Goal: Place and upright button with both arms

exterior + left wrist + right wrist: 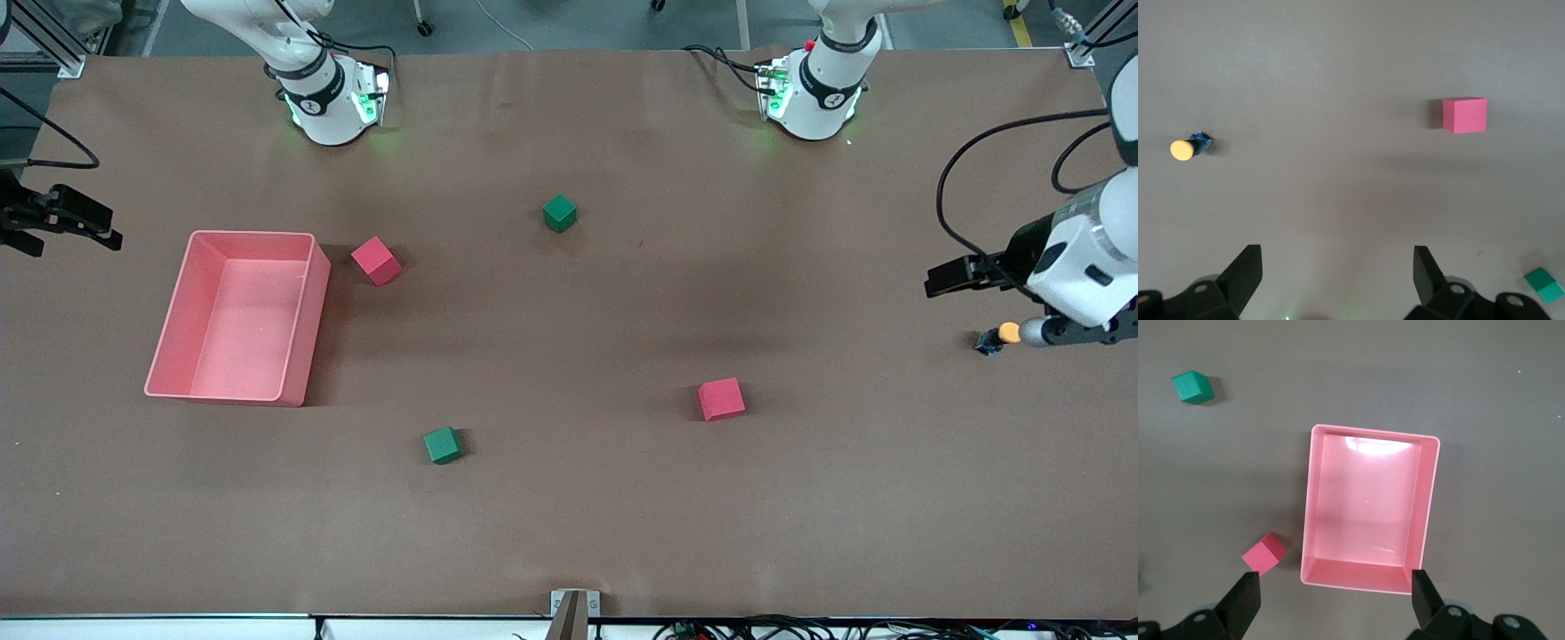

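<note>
Left gripper [956,276] hangs over the table toward the left arm's end, fingers spread, holding nothing; right gripper [76,222] hangs over the right arm's end, also spread and empty. Front view: button [997,338] lies on its side on the table [569,516] near the left arm's end, orange cap pointing toward that end, partly under the left wrist. Pink bin [169,356] sits toward the right arm's end, a red cube [376,260] just beside it. A green cube [559,213] lies mid-table nearer the bases; a second red cube [721,398] and second green cube [442,444] lie nearer the camera. Left wrist view: gripper [1337,273] fingers wide apart over bare table; button [1190,147] tipped over, well apart from red cube [1465,115]; green cube [1545,285] at frame edge. Right wrist view: gripper [1336,597] spread above bin [1313,507], which is empty; red cube [1263,554] close beside the bin, green cube [1192,387] apart.
</note>
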Robot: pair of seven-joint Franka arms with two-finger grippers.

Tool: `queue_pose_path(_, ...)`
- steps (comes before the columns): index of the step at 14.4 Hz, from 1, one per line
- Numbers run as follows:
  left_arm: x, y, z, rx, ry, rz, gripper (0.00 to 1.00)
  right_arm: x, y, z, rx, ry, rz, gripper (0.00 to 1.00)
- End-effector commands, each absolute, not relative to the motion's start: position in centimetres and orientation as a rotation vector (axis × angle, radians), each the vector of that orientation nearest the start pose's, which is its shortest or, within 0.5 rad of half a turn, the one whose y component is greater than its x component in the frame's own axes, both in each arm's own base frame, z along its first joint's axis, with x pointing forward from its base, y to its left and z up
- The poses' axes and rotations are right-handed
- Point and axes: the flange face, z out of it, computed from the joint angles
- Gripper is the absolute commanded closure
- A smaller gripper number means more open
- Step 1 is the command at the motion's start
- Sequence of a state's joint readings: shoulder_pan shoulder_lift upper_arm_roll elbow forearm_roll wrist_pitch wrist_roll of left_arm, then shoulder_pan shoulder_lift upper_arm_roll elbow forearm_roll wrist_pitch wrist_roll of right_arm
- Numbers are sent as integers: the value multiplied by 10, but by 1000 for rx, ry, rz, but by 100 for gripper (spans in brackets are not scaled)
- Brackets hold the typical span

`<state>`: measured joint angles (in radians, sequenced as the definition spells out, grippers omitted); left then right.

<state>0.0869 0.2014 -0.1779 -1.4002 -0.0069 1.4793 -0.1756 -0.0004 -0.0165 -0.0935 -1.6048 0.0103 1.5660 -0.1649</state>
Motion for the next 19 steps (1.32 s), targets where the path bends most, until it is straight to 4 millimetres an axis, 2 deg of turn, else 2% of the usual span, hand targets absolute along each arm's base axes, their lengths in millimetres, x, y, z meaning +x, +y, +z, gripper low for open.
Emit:
queue_pose_path(1, 587, -36, 603, -3183, -120, 174, 0, 538, -50, 623, -3124, -127, 48, 0)
queue_pose_path(5, 577, -43, 615, -3179, -82, 151, 0, 536, -49, 626, -3121, -130, 38, 0)
queue_pose_path(8, 562, -58, 622, -3171, 3, 143, 0, 536, -50, 626, -3119, -125, 44, 0)
queue_pose_path(12, 552, -52, 639, -3169, -20, 99, 0, 535, -51, 625, -3119, -125, 47, 0)
queue_pose_path(16, 547, -50, 641, -3167, -25, 94, 0, 535, -54, 625, -3116, -144, 56, 0)
queue_pose_path(19, 542, -48, 650, -3169, -34, 68, 0, 534, -56, 625, -3115, -139, 67, 0)
